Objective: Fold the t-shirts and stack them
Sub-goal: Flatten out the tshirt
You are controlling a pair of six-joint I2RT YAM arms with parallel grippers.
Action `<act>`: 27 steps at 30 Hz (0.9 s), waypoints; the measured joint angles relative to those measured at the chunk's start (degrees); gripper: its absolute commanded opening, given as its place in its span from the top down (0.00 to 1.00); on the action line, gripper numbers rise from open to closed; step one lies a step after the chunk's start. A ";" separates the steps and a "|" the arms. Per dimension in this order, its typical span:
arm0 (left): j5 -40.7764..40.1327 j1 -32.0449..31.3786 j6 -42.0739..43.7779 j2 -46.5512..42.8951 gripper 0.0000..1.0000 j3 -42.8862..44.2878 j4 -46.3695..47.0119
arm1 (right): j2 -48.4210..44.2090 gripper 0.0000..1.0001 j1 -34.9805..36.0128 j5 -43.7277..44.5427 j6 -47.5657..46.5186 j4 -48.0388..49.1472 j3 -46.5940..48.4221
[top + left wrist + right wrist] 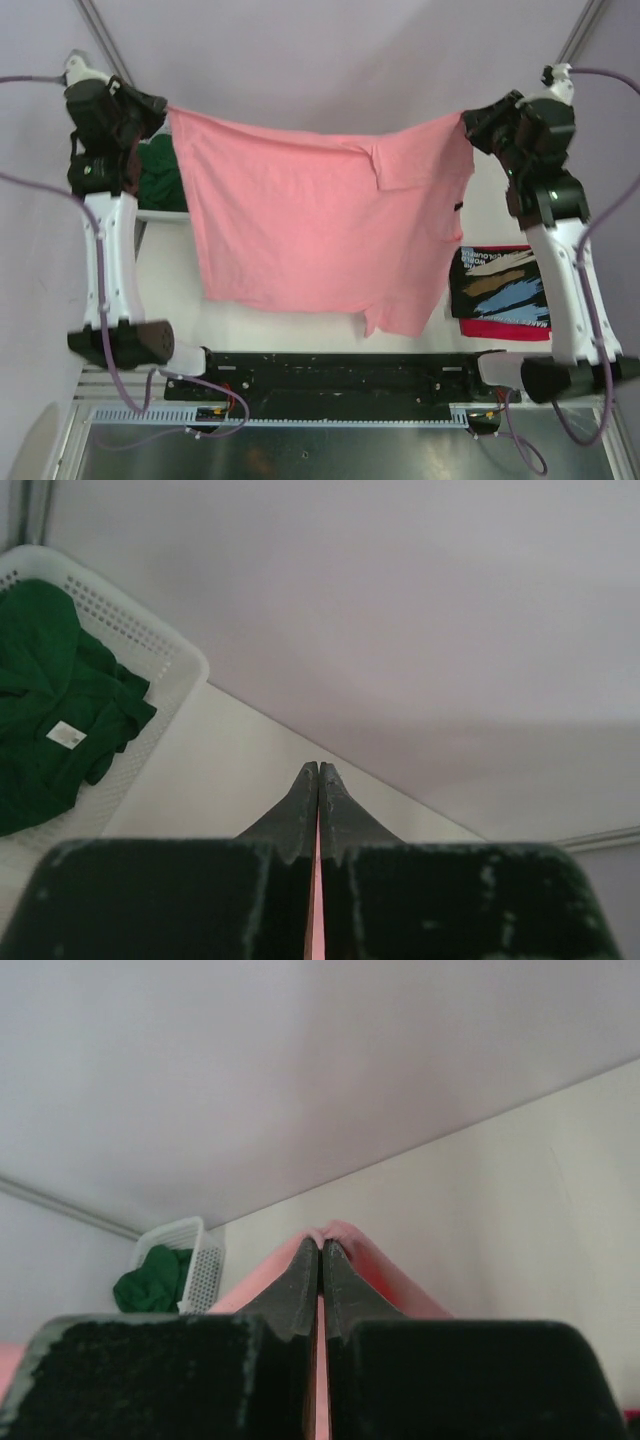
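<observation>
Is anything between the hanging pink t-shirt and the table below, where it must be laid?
Nothing visible. The pink t-shirt hangs between the left gripper and right gripper. The basket sits left of it, the black t-shirt right. The table showing below its hem is bare; the shirt hides the rest.

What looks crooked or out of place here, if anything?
The pink t-shirt, held up between the left gripper and right gripper, hangs lopsided: its bottom edge dips lowest toward the right, and a sleeve looks folded over the front. The green tee lies crumpled in the white basket. Nothing looks damaged.
</observation>
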 measured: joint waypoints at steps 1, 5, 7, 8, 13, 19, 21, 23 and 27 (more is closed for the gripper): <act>0.22 -0.11 -0.07 2.51 1.00 1.22 0.04 | 2.27 1.00 -1.05 -1.03 0.39 1.33 -0.02; 1.55 -0.59 -0.98 15.04 1.00 12.22 -0.59 | 12.61 1.00 -4.94 -5.31 2.38 4.37 2.71; 2.21 -0.83 -1.44 20.06 1.00 19.02 -0.79 | 17.14 1.00 -6.12 -7.04 3.17 4.33 7.04; 2.60 -0.87 -1.57 22.01 1.00 22.23 -0.70 | 18.75 1.00 -6.51 -7.63 3.41 4.17 9.44; 3.30 -0.70 -2.03 24.22 1.00 29.81 0.48 | 19.87 1.00 -7.61 -9.35 4.09 4.26 18.18; 2.89 0.24 -1.36 14.62 1.00 14.62 3.45 | 10.21 1.00 -8.15 -11.23 4.79 4.00 8.94; 2.51 0.72 -0.63 10.47 1.00 5.42 3.69 | 5.60 1.00 -8.31 -11.89 4.83 3.67 0.57; 1.70 0.96 0.50 7.21 1.00 -3.58 4.04 | 2.29 1.00 -8.39 -12.22 4.83 2.25 -6.84; -0.04 1.18 2.34 4.31 1.00 -20.35 3.15 | 1.16 1.00 -8.61 -13.38 4.76 -2.29 -19.37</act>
